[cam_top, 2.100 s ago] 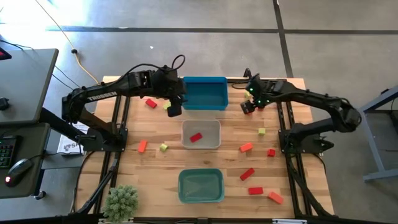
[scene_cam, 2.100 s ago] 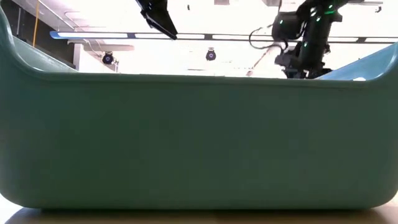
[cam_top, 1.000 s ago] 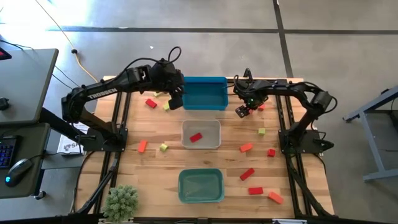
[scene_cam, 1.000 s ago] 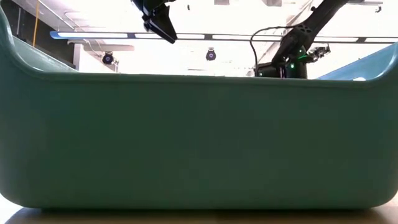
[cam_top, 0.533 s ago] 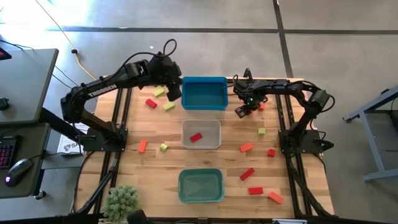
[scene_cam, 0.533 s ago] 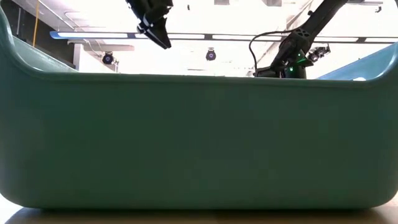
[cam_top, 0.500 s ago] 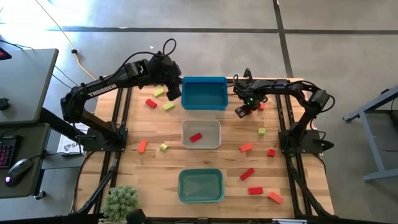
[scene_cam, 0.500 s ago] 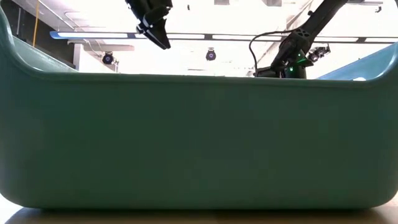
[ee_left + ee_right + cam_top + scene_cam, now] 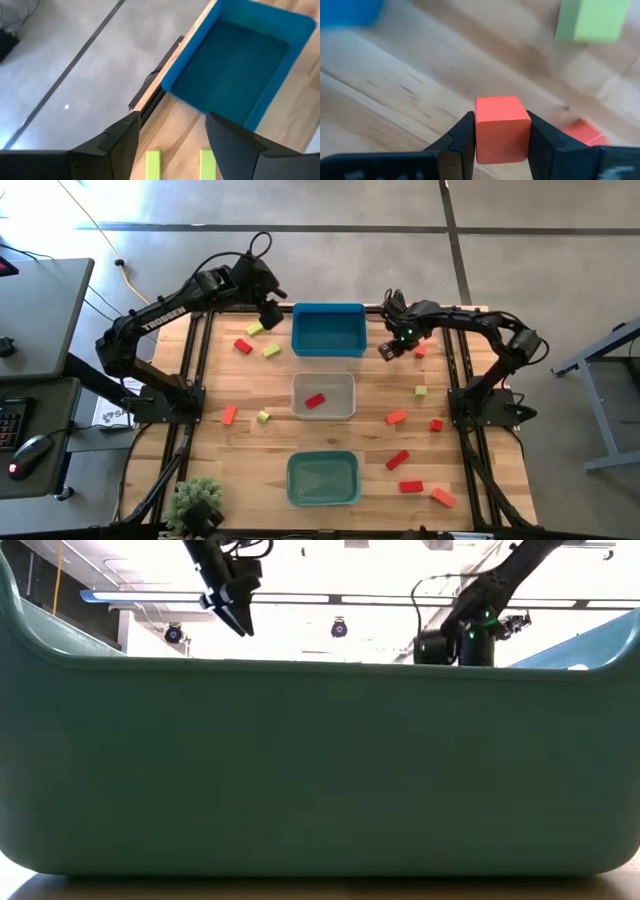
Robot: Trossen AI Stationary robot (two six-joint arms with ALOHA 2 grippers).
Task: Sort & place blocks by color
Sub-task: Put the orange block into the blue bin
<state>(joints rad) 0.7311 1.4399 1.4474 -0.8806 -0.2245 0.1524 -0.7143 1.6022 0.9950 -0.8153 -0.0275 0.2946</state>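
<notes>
My right gripper (image 9: 386,351) is shut on an orange-red cube (image 9: 501,120), just right of the blue bin (image 9: 328,330). My left gripper (image 9: 271,314) is open and empty, above the table by the blue bin's far left corner; in the left wrist view its fingers frame two yellow-green blocks (image 9: 153,164) lying flat on the wood. Other red, orange and yellow-green blocks lie scattered on the table. One red block (image 9: 315,400) lies in the clear-grey bin (image 9: 323,380). My right gripper pinches the orange-red cube by two opposite side faces (image 9: 479,131) between its two fingers. The fingers (image 9: 545,142) point almost straight down. The cube sits square between them, its top face showing, and looks clear of the table.
The teal bin (image 9: 323,478) stands near the front edge, and its wall (image 9: 320,770) fills the low view. A yellow-green block (image 9: 592,20) and a red block (image 9: 580,132) lie beyond the held cube. More blocks (image 9: 410,486) lie at the front right. A small plant (image 9: 195,502) stands at the front left.
My left gripper has gone from beside the blue bin's left wall toward the table's far edge and a little left, still open and empty. My right gripper has come down and closed on the cube.
</notes>
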